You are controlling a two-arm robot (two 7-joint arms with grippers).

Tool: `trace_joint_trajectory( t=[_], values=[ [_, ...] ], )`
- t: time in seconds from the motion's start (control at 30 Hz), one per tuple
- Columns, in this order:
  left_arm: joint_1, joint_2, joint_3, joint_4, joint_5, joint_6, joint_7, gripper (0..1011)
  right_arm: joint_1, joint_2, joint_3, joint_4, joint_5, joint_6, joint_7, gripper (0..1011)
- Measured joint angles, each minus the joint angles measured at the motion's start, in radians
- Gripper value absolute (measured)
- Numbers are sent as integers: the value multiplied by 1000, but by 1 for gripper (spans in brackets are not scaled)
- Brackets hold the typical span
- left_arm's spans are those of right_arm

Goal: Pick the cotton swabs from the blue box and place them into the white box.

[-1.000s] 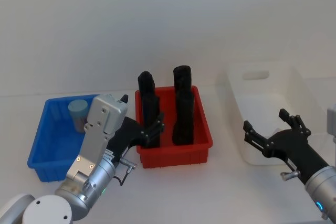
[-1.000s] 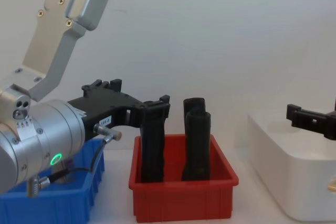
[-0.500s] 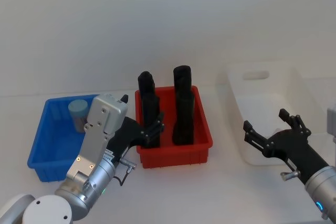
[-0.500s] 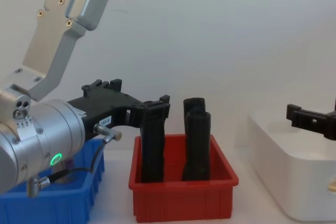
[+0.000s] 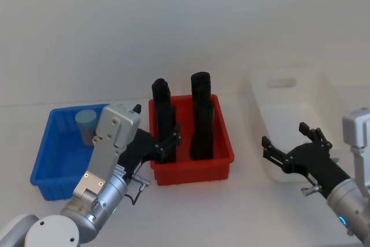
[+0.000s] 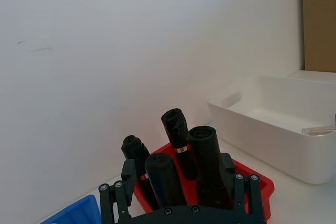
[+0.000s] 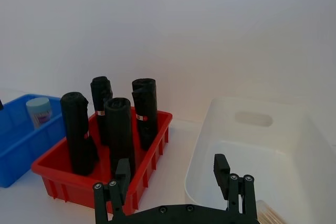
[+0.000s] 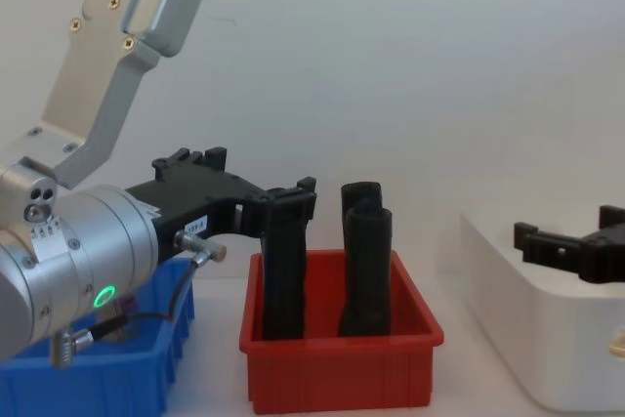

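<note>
A cotton swab tub with a pale blue lid stands in the far corner of the blue box, and it also shows in the right wrist view as the tub in the blue box. My left gripper is open and empty, hovering between the blue box and the red bin's near left corner; the same gripper points right. My right gripper is open and empty at the near left wall of the white box. Something tan-streaked lies low in the white box.
A red bin with several tall black rolls stands between the blue box and the white box. A white wall closes off the back. Bare table lies in front of the bins.
My right gripper has shifted left and a little lower, nearer the white box's near left corner. The left arm and the tub have not moved.
</note>
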Motion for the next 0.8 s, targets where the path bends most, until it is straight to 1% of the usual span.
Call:
trace_joint_trajectory(
  t=[0.1,0.13,0.17,0.27,0.3,0.37,0.4,0.43,0.53,0.57,0.77,0.8],
  values=[
    [0,0,0,0,0,0,0,1004,34,-14,-3,45,-18,3,24,1001],
    [0,0,0,0,0,0,0,1004,34,-14,-3,45,-18,3,24,1001],
    [0,0,0,0,0,0,0,1004,51,-21,-5,69,-27,3,36,1001],
    [0,0,0,0,0,0,0,1004,82,-34,-9,110,-44,2,63,1001],
    [0,0,0,0,0,0,0,1004,101,-42,-11,135,-53,-1,76,1001],
    [0,0,0,0,0,0,0,1004,118,-49,-13,157,-61,-5,89,1002],
    [0,0,0,0,0,0,0,1004,127,-52,-14,168,-67,-8,99,1001],
    [0,0,0,0,0,0,0,1004,148,-60,-16,196,-76,-13,112,1001],
    [0,0,0,0,0,0,0,1004,180,-73,-20,232,-90,-22,136,1002],
    [0,0,0,0,0,0,0,1004,198,-80,-22,261,-98,-28,150,1001],
    [0,0,0,0,0,0,0,1004,268,-107,-30,356,-129,-53,198,1001],
    [0,0,0,0,0,0,0,1004,287,-114,-32,383,-138,-61,212,1001]
  ],
)
